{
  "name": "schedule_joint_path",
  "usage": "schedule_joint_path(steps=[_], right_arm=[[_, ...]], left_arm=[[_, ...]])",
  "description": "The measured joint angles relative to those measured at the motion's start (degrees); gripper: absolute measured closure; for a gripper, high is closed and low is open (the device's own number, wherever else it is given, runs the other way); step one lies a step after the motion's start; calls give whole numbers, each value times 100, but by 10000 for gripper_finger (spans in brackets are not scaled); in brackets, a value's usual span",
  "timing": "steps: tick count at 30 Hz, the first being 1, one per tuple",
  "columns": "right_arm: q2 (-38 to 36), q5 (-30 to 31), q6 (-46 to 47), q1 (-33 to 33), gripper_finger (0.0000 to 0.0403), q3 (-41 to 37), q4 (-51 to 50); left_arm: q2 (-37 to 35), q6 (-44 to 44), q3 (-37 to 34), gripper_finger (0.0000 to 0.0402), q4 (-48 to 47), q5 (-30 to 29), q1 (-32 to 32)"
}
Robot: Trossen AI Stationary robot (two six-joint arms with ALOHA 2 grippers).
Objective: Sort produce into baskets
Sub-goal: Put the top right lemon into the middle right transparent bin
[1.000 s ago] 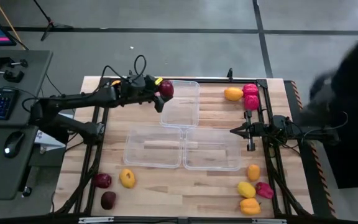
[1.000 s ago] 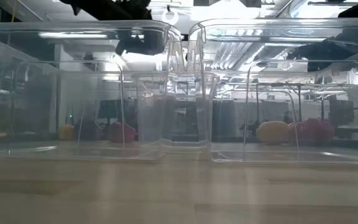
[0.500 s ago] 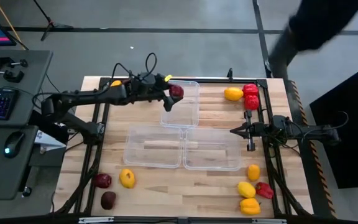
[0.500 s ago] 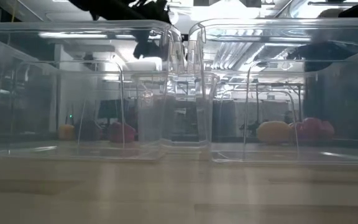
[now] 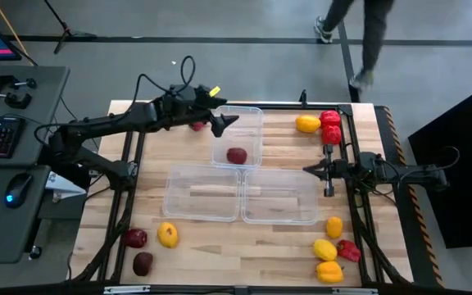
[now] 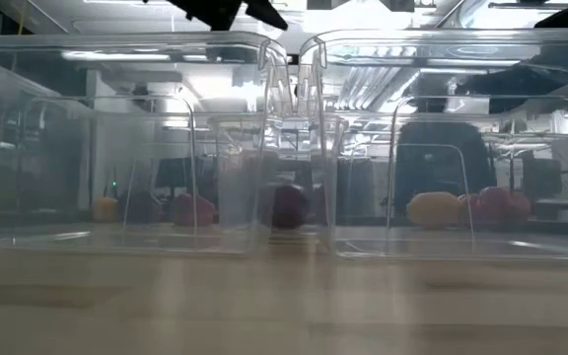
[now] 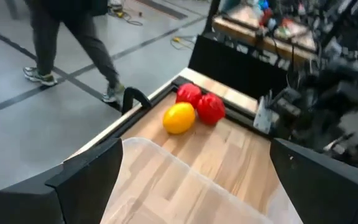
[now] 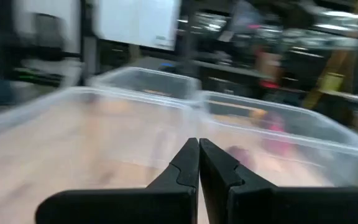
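Observation:
Three clear baskets stand mid-table: a far one (image 5: 238, 135), a near left one (image 5: 203, 192) and a near right one (image 5: 281, 197). One dark maroon piece (image 5: 237, 156) lies on the far basket's floor and shows through the walls in the low view (image 6: 286, 205). My left gripper (image 5: 222, 123) hangs open and empty above that basket's left rim; in its wrist view the fingers (image 7: 86, 180) stand wide apart. My right gripper (image 5: 308, 170) is shut and level at the near right basket's far right corner, its fingertips (image 8: 199, 155) together.
Loose produce lies in groups: yellow (image 5: 307, 124) and red (image 5: 329, 119) pieces at the far right, several yellow, orange and red ones at the near right (image 5: 329, 270), maroon (image 5: 134, 238) and yellow (image 5: 168, 235) ones at the near left. A person (image 5: 367, 33) walks beyond the far edge.
My left gripper has opened and let go of the dark maroon piece, which has fallen onto the far basket's floor. The gripper has risen and drawn back a little toward the table's left edge. A person has walked past behind the table.

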Motion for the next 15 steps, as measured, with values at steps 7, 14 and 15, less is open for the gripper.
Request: schedule_joint_path(steps=[7, 14, 15], right_arm=[[0, 837, -17, -2, 402, 0, 137], [8, 821, 1467, -2, 402, 0, 1457], [7, 835, 2055, -2, 402, 0, 2036]], left_arm=[[-241, -294, 0, 5, 131, 169, 48], [-832, -513, 0, 5, 557, 401, 198], [-943, -580, 0, 5, 605, 407, 238]])
